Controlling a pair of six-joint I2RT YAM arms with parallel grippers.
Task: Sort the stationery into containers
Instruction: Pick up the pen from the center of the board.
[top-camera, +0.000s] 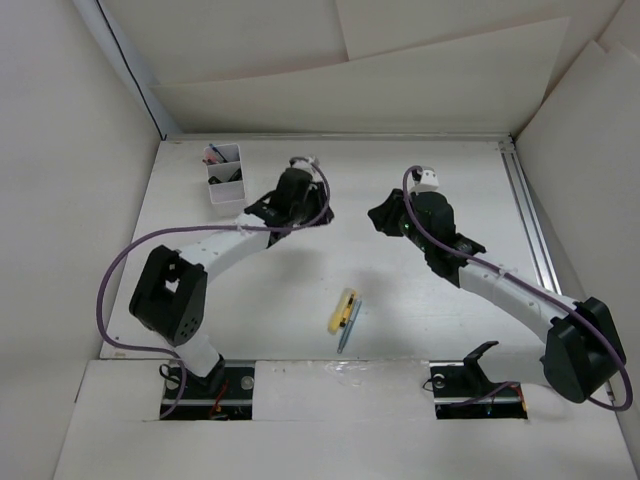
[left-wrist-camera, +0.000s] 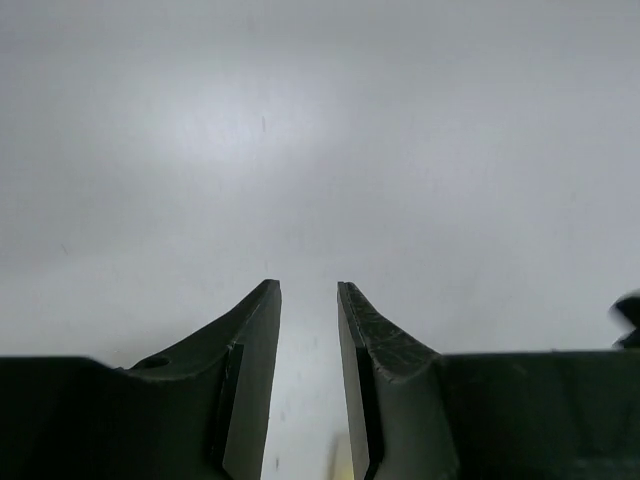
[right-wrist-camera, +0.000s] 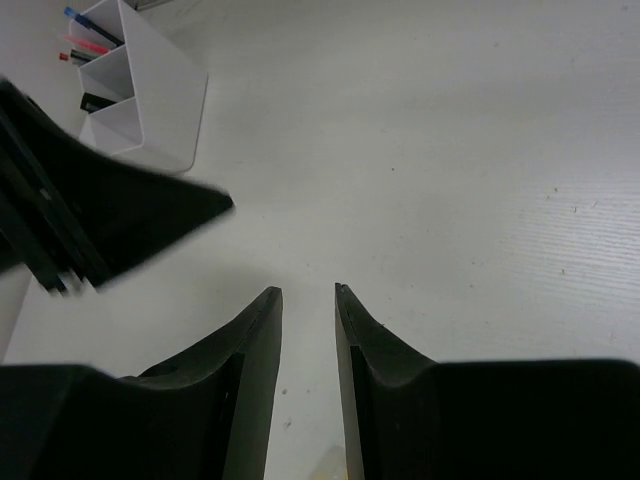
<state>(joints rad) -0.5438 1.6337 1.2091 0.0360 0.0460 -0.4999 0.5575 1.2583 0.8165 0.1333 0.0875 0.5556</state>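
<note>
Loose on desk (top-camera: 260, 320), lower centre: yellow highlighter (top-camera: 343, 310), pen (top-camera: 350, 326), awaiting sorting. Narrowly parted, empty: left hand (left-wrist-camera: 309, 300), right hand (right-wrist-camera: 308, 300).

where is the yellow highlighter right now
In the top view the yellow highlighter lies front-centre on the white table, with a thin teal pen alongside on its right.

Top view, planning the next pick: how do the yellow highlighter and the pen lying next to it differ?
The highlighter is yellow with a dark far end; the pen is grey-blue. The highlighter is thicker and shorter; the pen is thin and longer, reaching further toward the near edge. Both lie flat on the table, side by side on the same slant, away from the container.
</note>
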